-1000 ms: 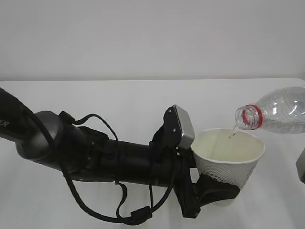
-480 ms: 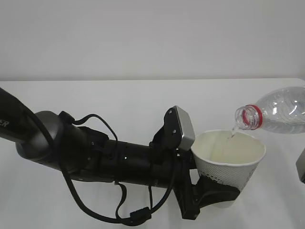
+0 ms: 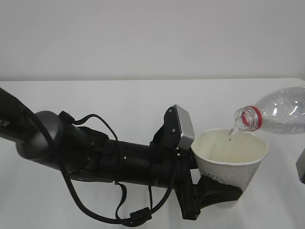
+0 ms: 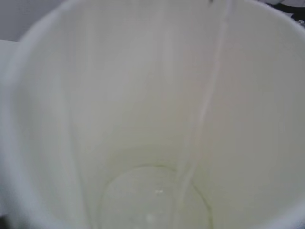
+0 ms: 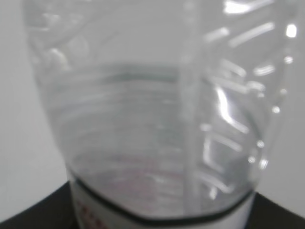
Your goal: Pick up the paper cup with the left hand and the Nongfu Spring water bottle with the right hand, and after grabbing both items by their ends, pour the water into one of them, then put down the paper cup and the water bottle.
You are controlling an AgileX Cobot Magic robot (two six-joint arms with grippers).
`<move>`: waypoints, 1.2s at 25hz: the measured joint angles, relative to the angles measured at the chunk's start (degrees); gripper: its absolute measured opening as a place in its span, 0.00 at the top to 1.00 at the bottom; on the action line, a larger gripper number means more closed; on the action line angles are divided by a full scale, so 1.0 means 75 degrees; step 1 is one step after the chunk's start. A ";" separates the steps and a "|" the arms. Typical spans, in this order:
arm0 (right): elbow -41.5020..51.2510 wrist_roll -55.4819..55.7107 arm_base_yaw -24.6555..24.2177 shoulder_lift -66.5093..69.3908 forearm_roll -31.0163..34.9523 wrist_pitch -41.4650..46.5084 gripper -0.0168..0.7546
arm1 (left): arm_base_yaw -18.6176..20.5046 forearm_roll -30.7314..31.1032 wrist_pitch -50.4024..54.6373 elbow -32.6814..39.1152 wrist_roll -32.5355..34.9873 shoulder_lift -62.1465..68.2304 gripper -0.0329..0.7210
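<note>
- Above the table's (image 3: 143,100) front right corner, the left hand (image 3: 209,193) clasps the paper cup (image 3: 228,160) low on its wall, jaws partly spread around it, keeping the mouth upright to catch.
- The right hand, out of frame, grips the Nongfu Spring water bottle (image 3: 279,112) by its base, jaws about half spread, neck tipped over the rim so the water (image 3: 232,130) trickles inside.

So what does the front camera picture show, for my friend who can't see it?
A tipped clear water bottle pours a thin stream of water into a white paper cup. A black robot arm reaching from the left holds the cup low down in its jaws, above a white table.
</note>
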 joint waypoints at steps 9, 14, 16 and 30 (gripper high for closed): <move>0.0000 -0.0018 0.0000 0.0000 -0.0010 -0.0014 0.47 | 0.0000 0.0005 -0.0012 0.0000 0.0000 0.0000 0.32; 0.0000 -0.0018 0.0000 0.0000 -0.0010 -0.0024 0.47 | 0.0000 0.0005 -0.0012 0.0000 0.0000 0.0000 0.32; 0.0000 -0.0018 0.0000 0.0000 -0.0010 -0.0024 0.47 | 0.0000 0.0005 -0.0012 0.0000 0.0000 0.0000 0.32; 0.0000 -0.0018 0.0000 0.0000 -0.0010 -0.0024 0.47 | 0.0000 0.0005 0.0016 0.0000 0.0000 0.0000 0.32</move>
